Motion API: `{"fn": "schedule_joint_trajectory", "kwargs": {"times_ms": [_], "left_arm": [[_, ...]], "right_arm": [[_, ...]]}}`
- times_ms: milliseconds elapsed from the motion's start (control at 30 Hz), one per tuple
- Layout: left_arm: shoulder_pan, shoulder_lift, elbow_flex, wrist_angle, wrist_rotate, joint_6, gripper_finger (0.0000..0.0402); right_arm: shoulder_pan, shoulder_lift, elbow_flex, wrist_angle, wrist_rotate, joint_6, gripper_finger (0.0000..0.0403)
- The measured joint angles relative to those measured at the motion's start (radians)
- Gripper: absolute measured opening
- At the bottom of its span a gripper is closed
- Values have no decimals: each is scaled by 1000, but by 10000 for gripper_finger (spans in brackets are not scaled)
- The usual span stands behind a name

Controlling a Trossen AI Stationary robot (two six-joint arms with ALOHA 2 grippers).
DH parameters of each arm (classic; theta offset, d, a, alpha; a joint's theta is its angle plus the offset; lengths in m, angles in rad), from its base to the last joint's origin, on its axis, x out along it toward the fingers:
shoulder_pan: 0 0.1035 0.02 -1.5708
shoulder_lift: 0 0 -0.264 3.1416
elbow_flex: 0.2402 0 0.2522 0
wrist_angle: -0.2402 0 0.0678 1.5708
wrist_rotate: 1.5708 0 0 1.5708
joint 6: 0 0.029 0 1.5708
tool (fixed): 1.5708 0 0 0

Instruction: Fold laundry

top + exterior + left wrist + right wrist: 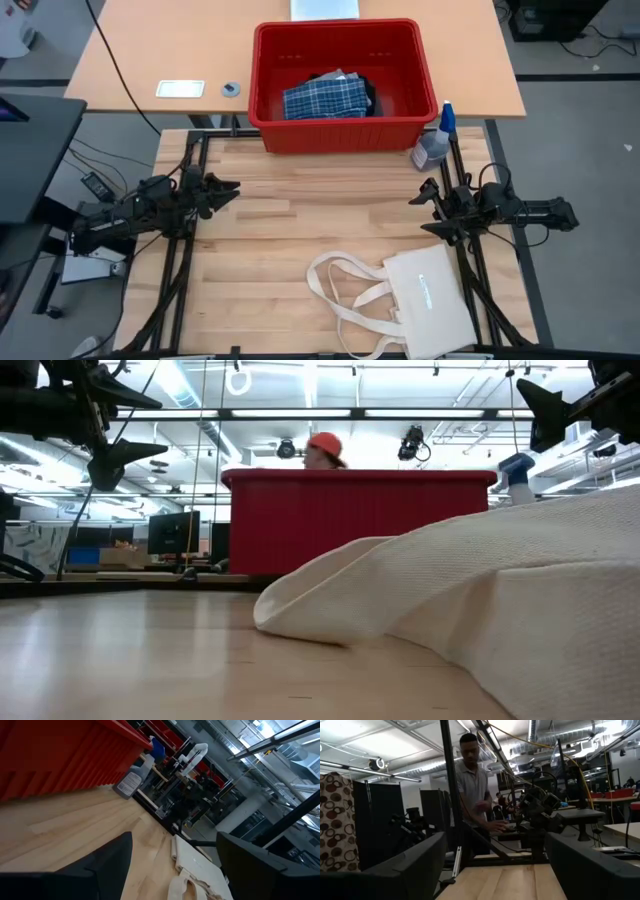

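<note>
1. The plaid garment [322, 97] lies in the red basket [345, 134] at the table's far edge, over a dark piece [366, 92].
2. The left gripper [226, 189] hovers over the table's left side, fingers spread, holding nothing.
3. The right gripper [421, 207] hovers at the right side, likewise spread and empty.
4. A cream tote bag [425, 296] lies on the near right, and a spray bottle [434, 141] stands beside the basket.
</note>
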Motion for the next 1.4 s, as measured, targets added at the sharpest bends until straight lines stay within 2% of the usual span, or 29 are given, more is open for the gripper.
{"fn": "schedule_joint_trajectory", "kwargs": {"times_ms": [833, 933, 1000, 1067, 1200, 1400], "left_arm": [[0, 0, 0, 4, -5, -2, 293], [0, 29, 0, 127, -146, -68, 293], [1, 45, 1, 194, -184, -169, 293], [-1, 66, 1, 249, -153, -189, 293], [-1, 104, 1, 256, -95, -152, 293], [-1, 117, 0, 269, -95, -137, 293]], "right_arm": [[0, 0, 0, 0, 0, 0, 346], [0, 0, 0, 0, 0, 0, 346], [0, 0, 0, 0, 0, 0, 346], [0, 0, 0, -2, 0, 0, 346], [0, 0, 0, -2, -2, 0, 346], [0, 0, 0, -1, -3, 0, 346]]}}
